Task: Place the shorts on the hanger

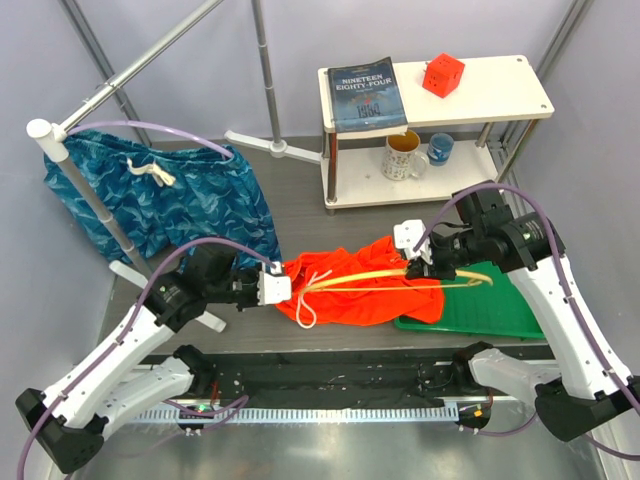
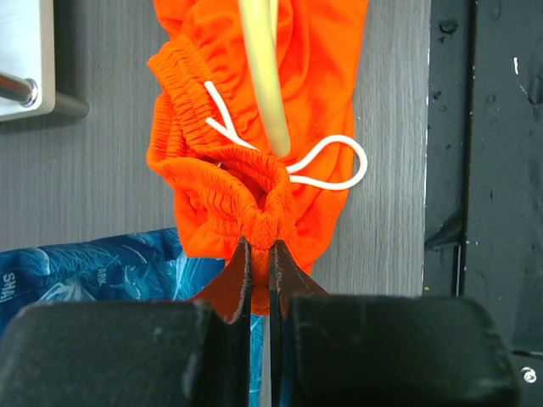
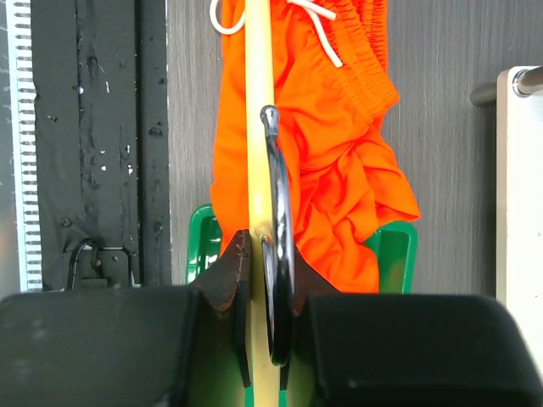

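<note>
The orange-red shorts (image 1: 365,285) lie bunched on the table's middle, white drawstring (image 1: 312,295) at their left end. My left gripper (image 1: 283,287) is shut on the elastic waistband (image 2: 254,216), pinched between the pads. My right gripper (image 1: 418,262) is shut on the yellow hanger (image 1: 400,275) at its middle, beside the metal hook (image 3: 276,212). The hanger's bar (image 3: 257,102) runs over the shorts (image 3: 331,153). Its left end (image 2: 265,76) reaches the waistband opening, near the drawstring loop (image 2: 335,165).
Blue wave-patterned shorts (image 1: 160,195) hang on a rack pole (image 1: 75,175) at the left. A green tray (image 1: 480,305) lies under the shorts' right end. A white shelf (image 1: 440,95) at the back holds a book, a red cube and two mugs.
</note>
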